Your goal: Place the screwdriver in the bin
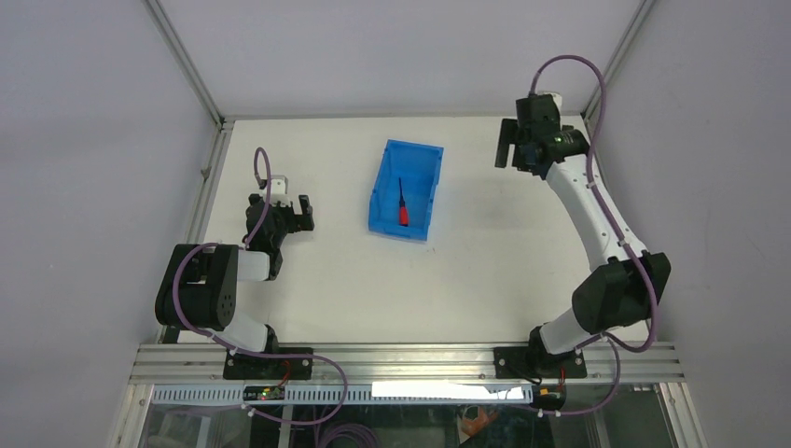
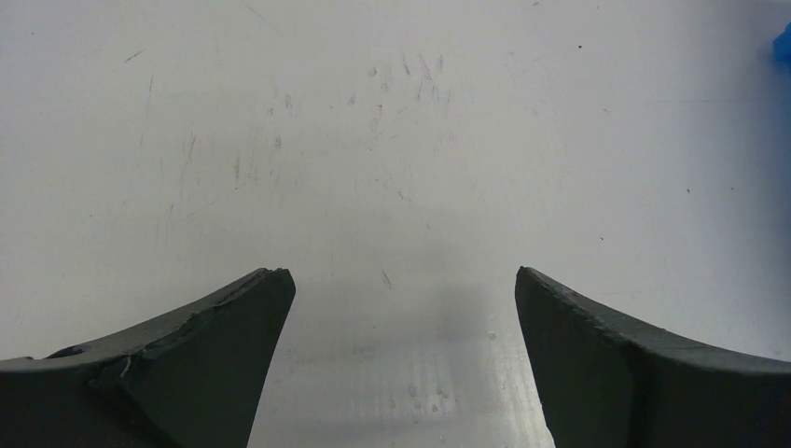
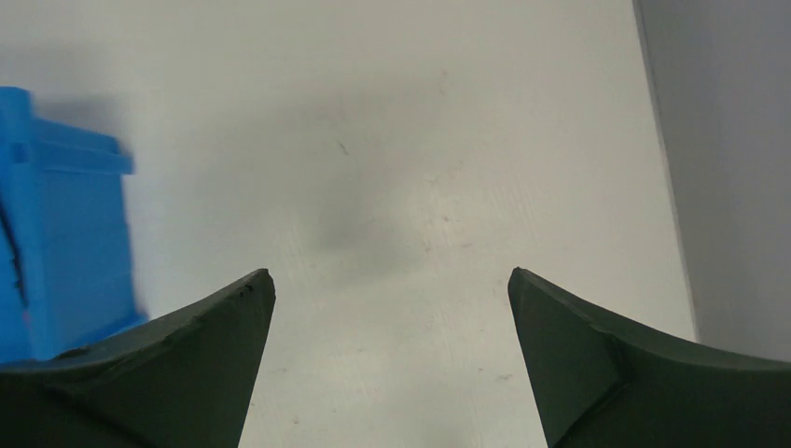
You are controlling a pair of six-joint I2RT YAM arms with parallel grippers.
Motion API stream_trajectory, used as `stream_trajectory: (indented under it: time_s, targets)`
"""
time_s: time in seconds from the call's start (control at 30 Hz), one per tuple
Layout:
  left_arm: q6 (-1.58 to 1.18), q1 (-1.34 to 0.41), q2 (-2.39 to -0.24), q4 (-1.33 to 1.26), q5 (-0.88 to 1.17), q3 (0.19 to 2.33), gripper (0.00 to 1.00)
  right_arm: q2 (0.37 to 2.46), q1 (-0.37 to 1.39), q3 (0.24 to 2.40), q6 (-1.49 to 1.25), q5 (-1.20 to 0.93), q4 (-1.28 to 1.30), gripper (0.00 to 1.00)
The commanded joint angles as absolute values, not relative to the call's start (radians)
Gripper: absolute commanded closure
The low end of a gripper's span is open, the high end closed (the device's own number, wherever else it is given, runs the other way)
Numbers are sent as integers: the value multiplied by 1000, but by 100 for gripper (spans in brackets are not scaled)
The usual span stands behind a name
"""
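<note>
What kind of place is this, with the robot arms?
Most likely a robot lab test booth. The left arm and right arm are bolted to a metal rail at a white table, plain grey panels wall it in, and a blue bin sits on it.

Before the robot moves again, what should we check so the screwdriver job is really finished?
1. screwdriver lies inside the bin: ok.
2. bin stands upright on the table: ok.
3. right tool is open with nothing in it: ok.
4. left tool is open with nothing in it: ok.
5. Both tools are away from the bin, not touching it: ok.
</note>
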State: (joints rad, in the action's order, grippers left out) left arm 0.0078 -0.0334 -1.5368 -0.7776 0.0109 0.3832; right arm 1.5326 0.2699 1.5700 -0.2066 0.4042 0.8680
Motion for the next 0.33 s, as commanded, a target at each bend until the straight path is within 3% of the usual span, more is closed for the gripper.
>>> stream_trajectory:
  time_s: [0.0,0.3]
  targets:
    - [-9,-42,-1507,-806,30,382,1,1436,173,1479,-161,403,844,1]
    - [-9,-42,-1508,-805,31,382,1,1371,123,1379,-153,270,774,1]
